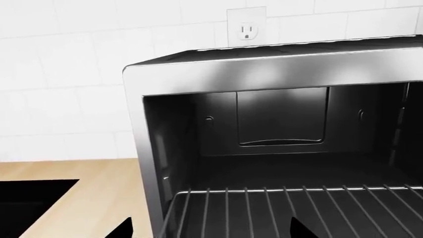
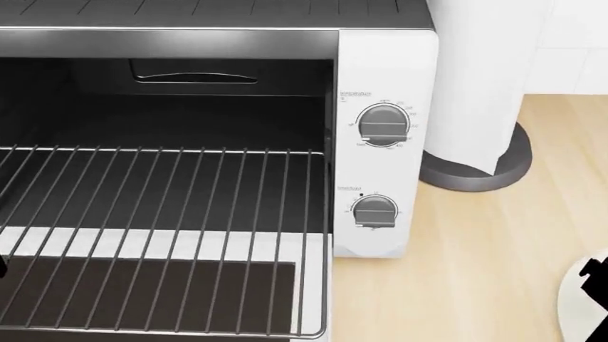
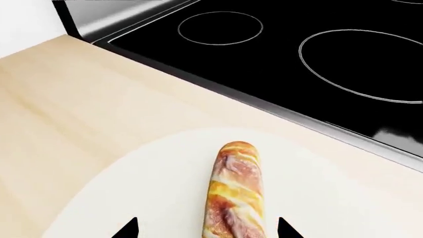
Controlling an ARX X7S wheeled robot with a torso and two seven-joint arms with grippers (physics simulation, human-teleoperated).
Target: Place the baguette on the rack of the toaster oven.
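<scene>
baguette (image 3: 237,191) golden-yellow, reddish-brown slashes | plate (image 3: 132,198) white | stove (image 3: 297,64) black, thin white rings | toaster oven (image 2: 385,64) white — dark interior, grey knobs (image 2: 383,122) | rack (image 2: 161,235) dark-grey bars | counter (image 2: 494,256) pale wood

**Even, flat sim lighting; all three views sharp**

Light's coming in bright & diffuse w/ no clear single source. Soft glare patches are showing along the toaster oven (image 1: 278,74) top edge; its cavity is staying dark, back panel barely catching light. Rack (image 2: 161,235) bars are glinting pale against the black interior. The stove (image 3: 317,64) glass is reading near-black w/ a faint reflection at its edge. The baguette (image 3: 237,191) is casting almost no shadow. No blur or edge distortion visible.
</scene>
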